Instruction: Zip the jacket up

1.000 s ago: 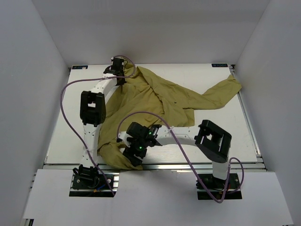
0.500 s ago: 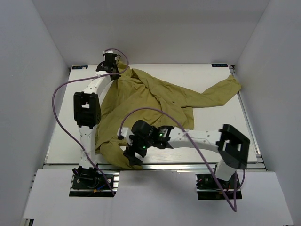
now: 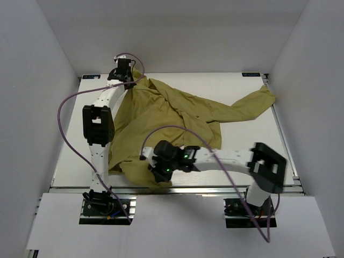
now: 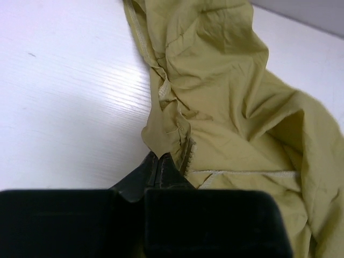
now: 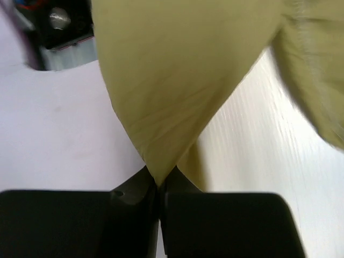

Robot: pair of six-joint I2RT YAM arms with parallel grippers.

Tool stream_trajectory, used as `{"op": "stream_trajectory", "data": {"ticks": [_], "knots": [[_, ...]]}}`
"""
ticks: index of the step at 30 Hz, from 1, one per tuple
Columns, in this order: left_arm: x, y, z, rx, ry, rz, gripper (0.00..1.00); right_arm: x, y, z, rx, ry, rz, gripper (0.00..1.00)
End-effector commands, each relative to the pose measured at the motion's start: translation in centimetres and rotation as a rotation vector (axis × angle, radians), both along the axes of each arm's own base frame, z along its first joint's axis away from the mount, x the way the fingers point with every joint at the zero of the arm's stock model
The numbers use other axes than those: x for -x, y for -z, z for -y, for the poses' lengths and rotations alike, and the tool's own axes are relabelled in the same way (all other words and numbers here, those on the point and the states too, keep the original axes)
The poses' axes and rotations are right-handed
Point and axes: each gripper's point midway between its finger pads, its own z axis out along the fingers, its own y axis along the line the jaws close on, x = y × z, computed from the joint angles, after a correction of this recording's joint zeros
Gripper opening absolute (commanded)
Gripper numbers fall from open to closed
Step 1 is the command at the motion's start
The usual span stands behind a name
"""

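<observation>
The white worktop [image 3: 215, 86] is carrying the jacket [image 3: 161, 115], which is lying crumpled across its middle and left part. One sleeve is stretching out toward the far right corner. The lower part of the jacket is bunching at the near edge, between the two arm bases.

The left arm [image 3: 98, 123] is reaching along the left side of the worktop to the far left corner, where the jacket's top end is rising to meet its wrist. The right arm [image 3: 231, 157] is lying low across the near edge and pointing leftward over the jacket's near end. A purple cable [image 3: 67, 140] is looping out from each arm.

The left claw [image 3: 130, 76] is clenching a small fold of the jacket's edge. In the left wrist view its fingers are meeting tight on that olive fold [image 4: 159, 157], with the jacket [image 4: 231, 80] fanning away in creases above and to the right. A pale ribbed strip [image 4: 188, 153] is running along the fabric edge just beside the fingertips.

The right claw [image 3: 159, 180] is likewise grasping the jacket. In the right wrist view its fingers are closing on a point of cloth [image 5: 158, 185], and the jacket [image 5: 172, 80] is spreading upward from there in a taut, smooth cone, lifted off the worktop. A second blurred fold is hanging at the right of that view.
</observation>
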Motion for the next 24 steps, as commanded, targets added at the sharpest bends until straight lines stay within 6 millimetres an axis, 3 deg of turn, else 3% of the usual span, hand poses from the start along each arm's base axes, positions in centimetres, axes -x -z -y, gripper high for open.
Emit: {"op": "stream_trajectory", "data": {"ticks": [1, 3, 5, 6, 7, 8, 10, 14, 16, 18, 19, 20, 21, 22, 24], "knots": [[-1.4, -4.0, -3.1, 0.010, -0.112, 0.094, 0.00, -0.9, -6.0, 2.8, -0.111, 0.151, -0.020, 0.00], [-1.9, -4.1, -4.5, 0.017, -0.154, 0.107, 0.00, 0.0, -6.1, 6.2, -0.111, 0.192, -0.068, 0.00], [-2.3, -4.0, -5.1, 0.036, -0.185, 0.117, 0.00, 1.4, -4.8, 9.6, -0.081, 0.255, -0.165, 0.00], [-2.6, -3.2, -5.7, 0.037, -0.200, 0.107, 0.00, 1.4, -4.1, 10.8, -0.062, 0.298, -0.190, 0.00], [-3.0, -3.7, -5.9, 0.048, -0.216, 0.126, 0.00, 1.6, -3.2, 12.2, -0.028, 0.339, -0.213, 0.00], [-3.2, -3.6, -6.0, 0.053, -0.217, 0.128, 0.00, 1.3, -3.5, 13.4, -0.035, 0.406, -0.225, 0.00], [-3.9, -3.5, -6.1, 0.063, -0.216, 0.140, 0.00, -0.5, -2.3, 16.3, 0.005, 0.559, -0.209, 0.00], [-4.8, -3.1, -5.1, 0.099, -0.172, 0.159, 0.00, -6.1, -3.6, 21.5, -0.064, 0.932, -0.135, 0.00], [-5.3, -3.0, -4.4, 0.135, -0.147, 0.173, 0.01, -6.8, -3.1, 22.2, -0.072, 0.950, -0.133, 0.00], [-5.7, -2.4, -2.9, 0.183, -0.083, 0.170, 0.25, -7.2, -2.2, 22.1, -0.046, 0.933, -0.153, 0.01], [-5.8, -2.3, -2.6, 0.194, -0.067, 0.171, 0.36, -7.2, -1.8, 21.7, -0.009, 0.906, -0.172, 0.12], [-5.8, -2.2, -2.3, 0.202, -0.048, 0.171, 0.68, -7.1, -1.7, 21.5, 0.005, 0.874, -0.179, 0.28], [-5.8, -2.4, -1.9, 0.210, -0.034, 0.173, 0.82, -7.1, -1.6, 21.3, 0.022, 0.848, -0.184, 0.33], [-5.8, -2.7, -2.0, 0.208, -0.028, 0.175, 0.94, -7.3, -2.1, 20.8, 0.017, 0.810, -0.179, 0.37], [-5.5, -3.6, -1.8, 0.204, -0.013, 0.184, 0.98, -7.3, -1.9, 20.3, 0.033, 0.762, -0.191, 0.46]]}}
